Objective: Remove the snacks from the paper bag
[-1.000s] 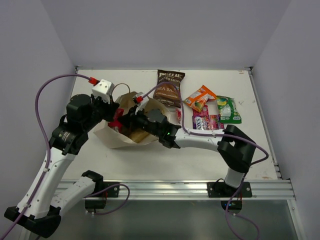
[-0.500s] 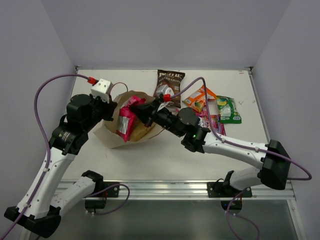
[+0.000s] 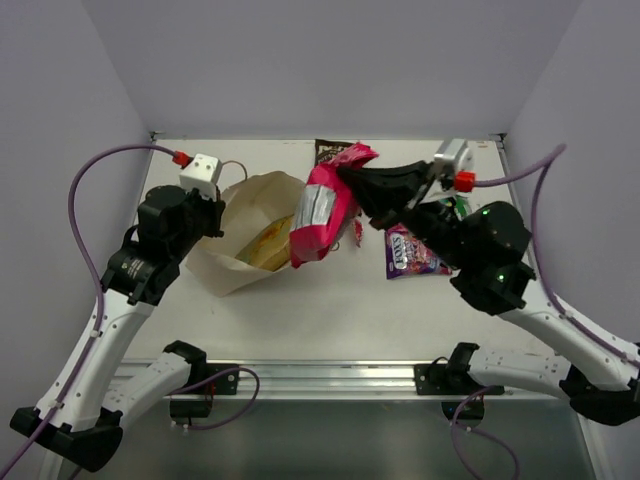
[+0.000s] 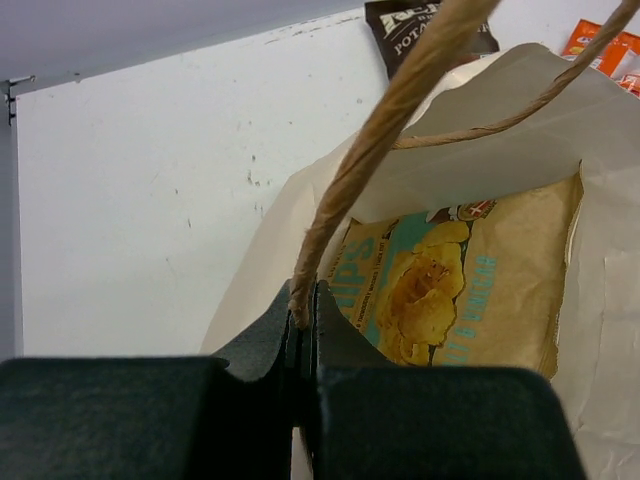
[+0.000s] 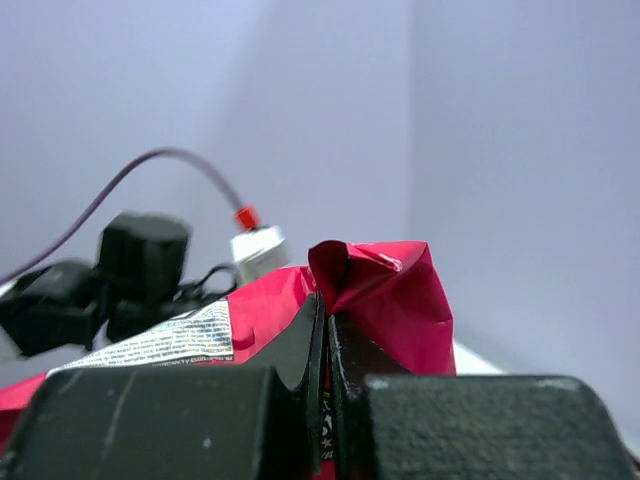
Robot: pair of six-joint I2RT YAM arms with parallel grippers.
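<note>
The beige paper bag [image 3: 228, 262] stands upright at the left, mouth open upward. My left gripper [image 3: 217, 217] is shut on its brown cord handle [image 4: 345, 200], pinched at the fingertips [image 4: 303, 312]. A tan-yellow chip bag [image 4: 455, 290] lies inside the bag [image 4: 500, 160]. My right gripper [image 3: 348, 174] is shut on the top corner of a magenta-pink snack packet [image 3: 318, 212], which hangs in the air just right of the bag's mouth. In the right wrist view the jaws [image 5: 326, 322] pinch the crumpled pink foil [image 5: 385, 290].
On the table lie a dark brown chip bag [image 3: 330, 150] at the back, a purple packet [image 3: 408, 252] and a tiny red one [image 3: 357, 232]. An orange packet [image 4: 600, 48] shows past the bag. My right arm hides the table behind it.
My right arm has pulled the pink packet out of the bag, lifting it up and to the right. The left gripper has kept its hold on the handle.
</note>
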